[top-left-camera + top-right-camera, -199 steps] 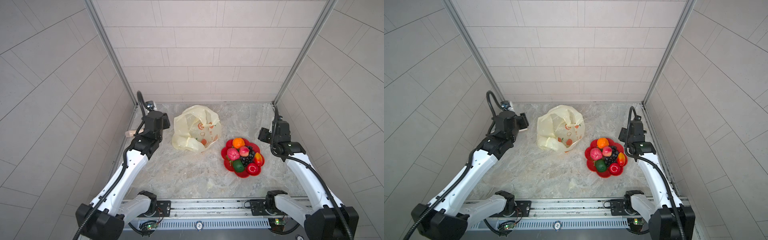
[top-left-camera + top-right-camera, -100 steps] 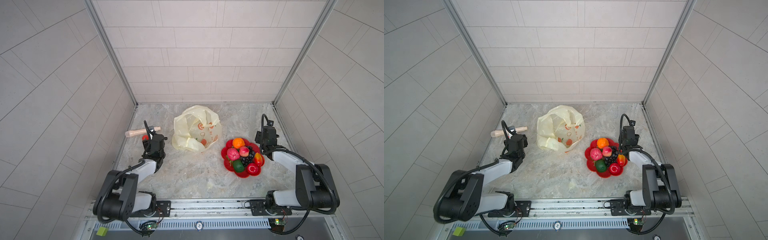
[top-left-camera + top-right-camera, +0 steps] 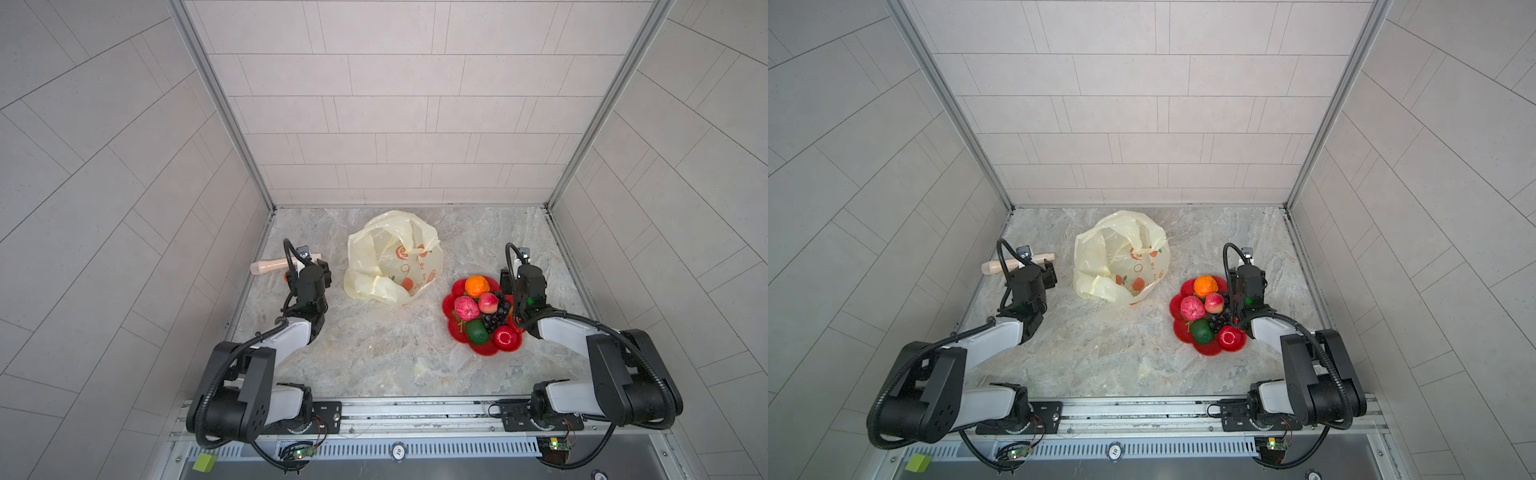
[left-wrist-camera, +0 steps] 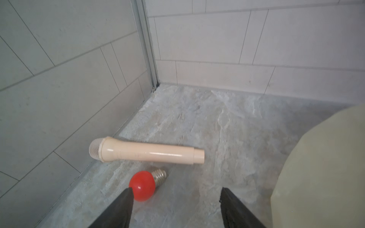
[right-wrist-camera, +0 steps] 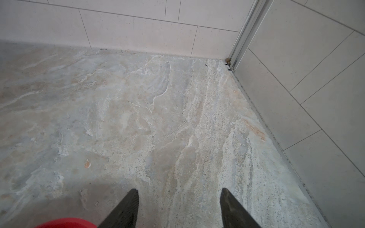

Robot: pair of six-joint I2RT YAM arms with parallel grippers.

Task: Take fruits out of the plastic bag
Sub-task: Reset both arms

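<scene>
Now that both arms have folded: they have gone from a long reach to a bent pose with elbows raised, the grippers still out over mid-table. I read that as lining up a pick, not standing down.
Left gripper (image 4: 175, 189): jaws spread wide, nothing between them.
Right gripper (image 5: 179, 189): jaws spread just as wide, with only bare grey marbled table (image 5: 138, 118) between them.
Thin crinkly pale-yellow plastic bag (image 3: 390, 257): slumped and open-mouthed at the back middle of the table, and neither arm touches it. The orange patches look like print, but whether anything remains inside I cannot tell.
Fruits: heaped on the red flower-shaped plate (image 3: 490, 351), well apart from the bag. They are the orange (image 3: 476, 286), pink wrinkly fruit (image 3: 464, 307), peach (image 3: 488, 302), dark purple grape bunch (image 3: 496, 318), green oval fruit (image 3: 476, 331) and red round fruit (image 3: 505, 336). A green grape bunch I cannot make out.
Task standing: still under way, by my judgement.
Clutter: a beige toy microphone (image 4: 146, 153) lies by the left wall, and a small red bulb with a metal screw base (image 4: 142, 184) sits just off one left finger.
In the way: the bulb would roll if that arm moved forward. The plate sits just beside the right gripper.
</scene>
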